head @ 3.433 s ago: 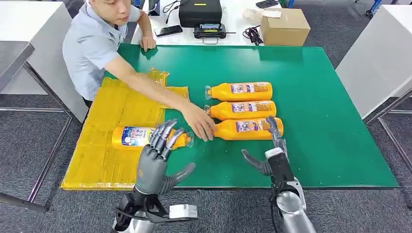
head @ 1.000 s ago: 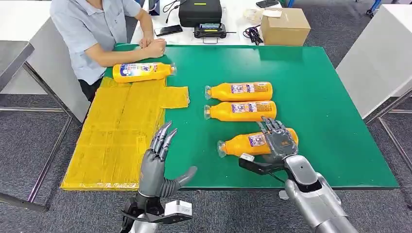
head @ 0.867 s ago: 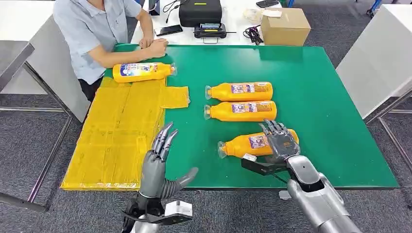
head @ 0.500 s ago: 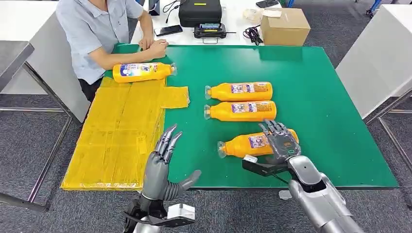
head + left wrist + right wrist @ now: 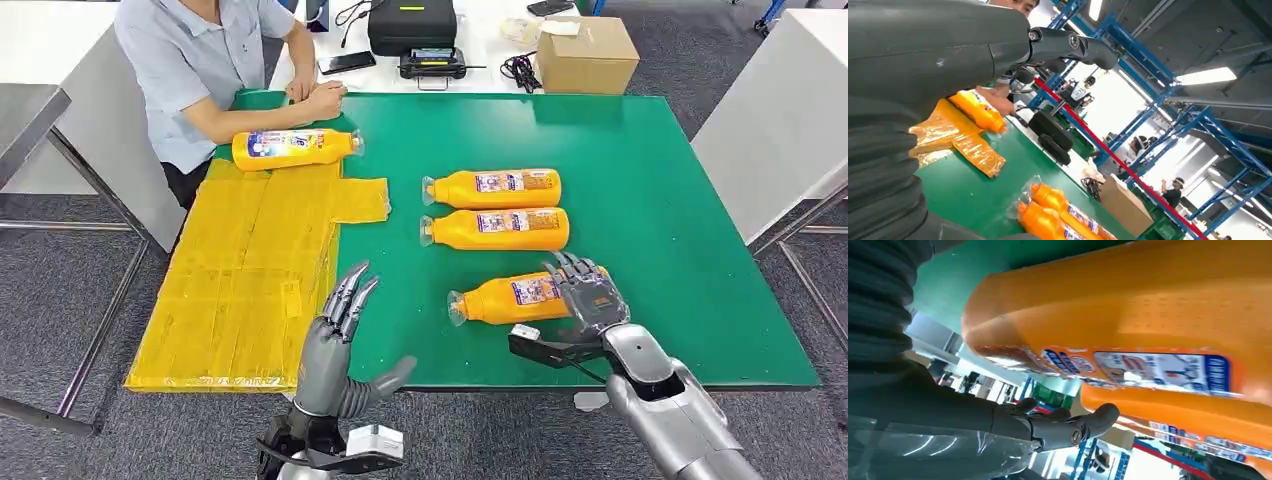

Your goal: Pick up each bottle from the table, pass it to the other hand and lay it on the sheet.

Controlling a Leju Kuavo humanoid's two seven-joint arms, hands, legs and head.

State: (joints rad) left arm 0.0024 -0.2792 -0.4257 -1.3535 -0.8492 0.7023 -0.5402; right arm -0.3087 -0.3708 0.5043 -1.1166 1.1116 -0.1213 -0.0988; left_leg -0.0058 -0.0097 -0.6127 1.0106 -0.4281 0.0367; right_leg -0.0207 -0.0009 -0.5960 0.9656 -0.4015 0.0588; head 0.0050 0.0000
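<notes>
Orange bottle [image 5: 520, 297] lay under my right hand [image 5: 591, 298], fingers open over its base; my left hand [image 5: 338, 340] hovered beside it, fingers spread.

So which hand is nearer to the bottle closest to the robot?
Right. The right hand is over that bottle at its base; the left hand hovers open beside it, apart.
</notes>
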